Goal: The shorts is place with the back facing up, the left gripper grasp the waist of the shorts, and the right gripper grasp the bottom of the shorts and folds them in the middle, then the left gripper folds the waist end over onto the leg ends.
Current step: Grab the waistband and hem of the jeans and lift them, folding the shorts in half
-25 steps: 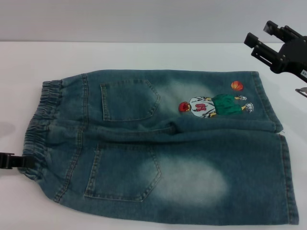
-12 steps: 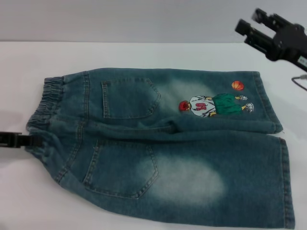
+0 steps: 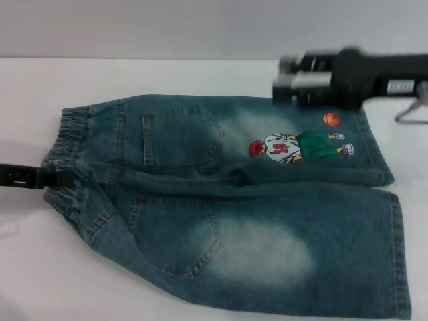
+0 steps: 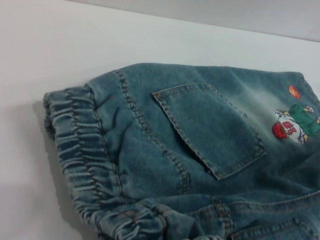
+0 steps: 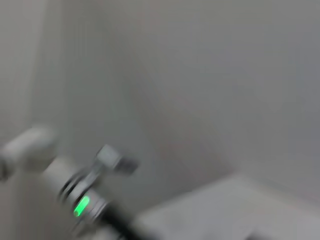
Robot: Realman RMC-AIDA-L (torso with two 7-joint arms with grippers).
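The denim shorts (image 3: 234, 200) lie back up on the white table (image 3: 167, 77), pockets and embroidered basketball player showing. The ruffled waist (image 3: 67, 144) is at the left, the leg hems (image 3: 400, 254) at the right. My left gripper (image 3: 59, 179), a slim black bar coming in from the left edge, is shut on the near part of the waist, which bunches around it. My right gripper (image 3: 286, 80) is a motion-blurred black claw hovering over the far leg near the orange ball patch (image 3: 330, 119), its two fingers apart and holding nothing. The left wrist view shows the waist (image 4: 75, 150) and a back pocket (image 4: 210, 130) close up.
Bare white table surrounds the shorts, with a grey wall (image 3: 200, 27) behind its far edge. A thin metal fitting (image 3: 409, 114) shows at the far right. The right wrist view is smeared: wall, a table corner and a grey part with a green light (image 5: 82, 205).
My right gripper swung from the far right corner leftward and up, over the far leg. My left gripper pushed mostly toward the far side of the table, and the near waist corner and near edge shifted and bunched.
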